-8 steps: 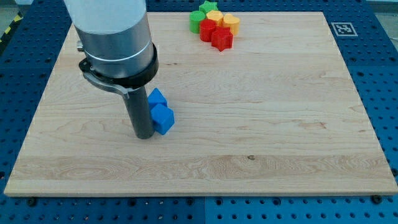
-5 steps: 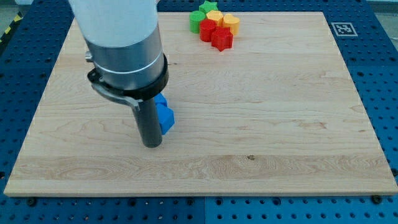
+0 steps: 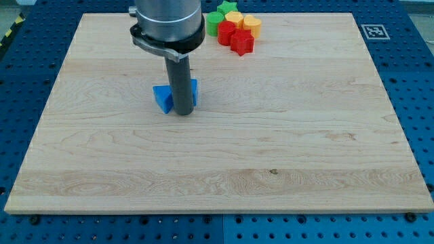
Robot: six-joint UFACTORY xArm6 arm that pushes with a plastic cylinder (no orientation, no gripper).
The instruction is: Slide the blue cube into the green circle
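Observation:
My tip (image 3: 183,113) rests on the board in its upper left-middle part. Two blue blocks lie right behind the rod: one (image 3: 163,99) shows at its left, the other (image 3: 194,92) peeks out at its right. The rod hides their middles, so I cannot tell which is the cube. The green circle (image 3: 214,24) sits at the view's top, at the left end of a cluster of blocks, well above and to the right of my tip.
The cluster at the view's top also holds a green star (image 3: 229,7), red blocks (image 3: 242,42) and yellow blocks (image 3: 251,25). A printed marker (image 3: 373,31) sits at the board's top right corner.
My tip has moved to the right and up the board. The blue blocks have shifted upward and now lie behind the rod.

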